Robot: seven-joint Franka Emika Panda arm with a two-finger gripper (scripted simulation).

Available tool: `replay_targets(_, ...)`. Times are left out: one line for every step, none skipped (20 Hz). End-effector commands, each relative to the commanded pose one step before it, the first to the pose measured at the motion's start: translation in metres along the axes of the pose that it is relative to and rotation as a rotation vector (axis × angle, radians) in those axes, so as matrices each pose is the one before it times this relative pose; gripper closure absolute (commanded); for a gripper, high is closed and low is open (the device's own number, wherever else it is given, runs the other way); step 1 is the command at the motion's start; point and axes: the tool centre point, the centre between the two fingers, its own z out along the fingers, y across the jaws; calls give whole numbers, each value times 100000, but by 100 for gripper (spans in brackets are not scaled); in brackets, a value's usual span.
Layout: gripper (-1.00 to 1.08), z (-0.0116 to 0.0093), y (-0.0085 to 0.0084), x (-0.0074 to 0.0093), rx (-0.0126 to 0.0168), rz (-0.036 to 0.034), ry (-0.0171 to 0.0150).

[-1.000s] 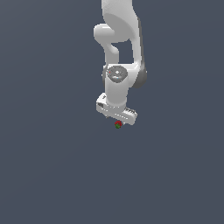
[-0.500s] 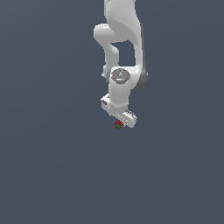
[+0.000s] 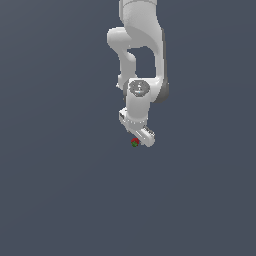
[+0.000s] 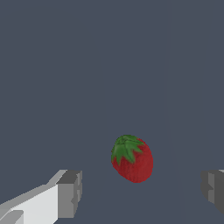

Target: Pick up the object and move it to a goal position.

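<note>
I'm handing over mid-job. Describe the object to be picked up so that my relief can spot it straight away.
Find the white arm coming down from the top of the exterior view and follow it to its gripper. Just under the gripper lies the strawberry, between the open fingers in the wrist view. It is the only coloured thing there: tiny, red, with a green leafy cap.

Background: uniform dark grey-blue surface point(image 3: 55, 200) fills both views. No seams, edges or markings visible; nothing else rests on it.

1 strawberry point(image 4: 132, 158), 1 white arm point(image 3: 141, 60), 1 claw point(image 4: 140, 192) with 2 fingers point(image 4: 70, 194).
</note>
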Motion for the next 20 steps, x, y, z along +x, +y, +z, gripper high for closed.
replay_targets(-92, 126, 44, -102, 111, 1832, 155)
replay_targets(-92, 27, 8, -25, 16, 344, 26)
replay_targets(-92, 16, 5, -15, 10, 206, 15)
replay_targets(-92, 5, 2, -5, 3, 69, 5)
replay_targets(-92, -22, -11, 13, -44, -469, -51)
replay_targets(-92, 33, 0, -2, 0, 0, 0)
replay_targets(-92, 100, 0, -7, 0, 0, 0)
replay_targets(-92, 166, -1, -11, 0, 0, 0)
replay_targets(-92, 228, 22, 15, 5, 69, 4)
replay_targets(-92, 296, 0, -20, 0, 0, 0)
replay_targets(-92, 357, 22, 6, 3, 69, 5)
replay_targets(-92, 423, 0, -29, 0, 0, 0)
replay_targets(-92, 480, 31, 10, 4, 97, 8)
replay_targets(-92, 540, 14, -14, 2, 49, 5)
replay_targets(-92, 530, 17, -2, 4, 69, 7)
replay_targets(-92, 461, 7, -3, 4, 48, 4)
replay_targets(-92, 395, -13, -16, 0, 0, 0)
replay_targets(-92, 323, -1, 13, 9, 48, 3)
replay_targets(-92, 263, -19, -3, 0, 0, 0)
replay_targets(-92, 201, -19, 2, 0, 0, 0)
